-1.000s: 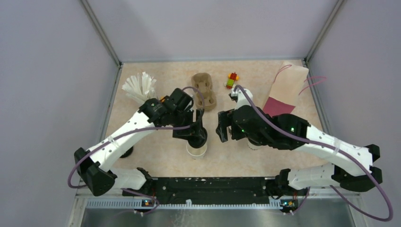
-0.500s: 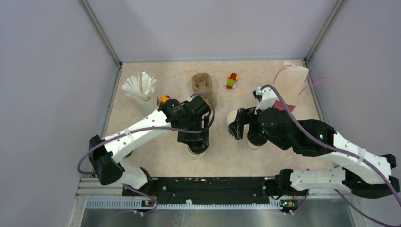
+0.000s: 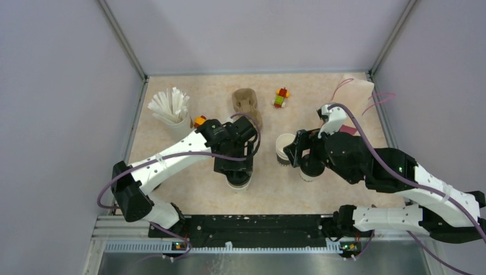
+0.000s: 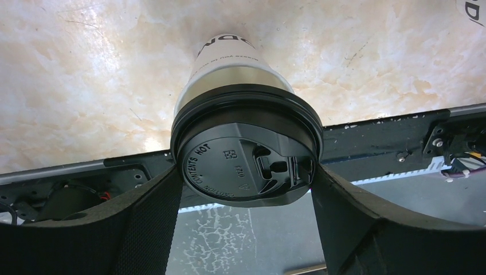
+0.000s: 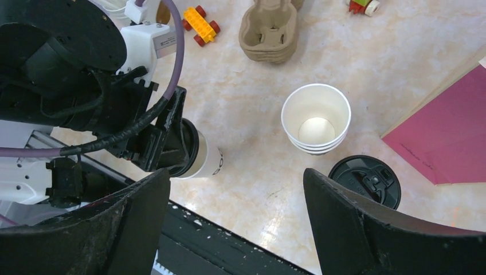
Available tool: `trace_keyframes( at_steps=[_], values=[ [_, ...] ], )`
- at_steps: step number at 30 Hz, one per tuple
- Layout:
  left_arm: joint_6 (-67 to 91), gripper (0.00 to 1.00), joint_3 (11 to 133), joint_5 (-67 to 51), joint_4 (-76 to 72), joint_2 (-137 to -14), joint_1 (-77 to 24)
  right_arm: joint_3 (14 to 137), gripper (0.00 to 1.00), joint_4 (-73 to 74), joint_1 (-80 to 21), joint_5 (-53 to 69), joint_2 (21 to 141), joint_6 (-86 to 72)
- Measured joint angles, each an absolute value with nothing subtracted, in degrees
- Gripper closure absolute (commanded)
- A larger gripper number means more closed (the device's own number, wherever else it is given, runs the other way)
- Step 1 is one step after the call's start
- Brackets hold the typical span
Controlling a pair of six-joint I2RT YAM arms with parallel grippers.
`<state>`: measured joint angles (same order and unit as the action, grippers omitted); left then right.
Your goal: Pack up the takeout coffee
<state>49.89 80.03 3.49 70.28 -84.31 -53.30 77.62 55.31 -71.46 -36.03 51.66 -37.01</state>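
We found the open coffee cup (image 4: 246, 143) standing upright on the table (image 3: 269, 192), at 6 o'clock from the pulp cup tray (image 3: 246, 104). The left gripper (image 4: 246, 172) held a black lid between its jaws, just over the cup. At 2 o'clock from it stood a stack of open paper cups (image 5: 316, 117), and at that stack's 4 o'clock stood a cup with a black lid (image 5: 367, 181) on. The right gripper (image 5: 236, 183) hung above them, jaws wide apart and holding nothing.
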Motion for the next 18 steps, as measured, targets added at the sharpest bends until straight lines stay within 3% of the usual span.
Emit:
trace_keyframes(
  at_steps=[18],
  values=[
    [49.5, 0.12, 79.6, 3.9, 70.9, -89.1, -53.3, 77.6, 0.14, 53.6, -71.5, -37.2, 51.9, -33.3]
  ],
)
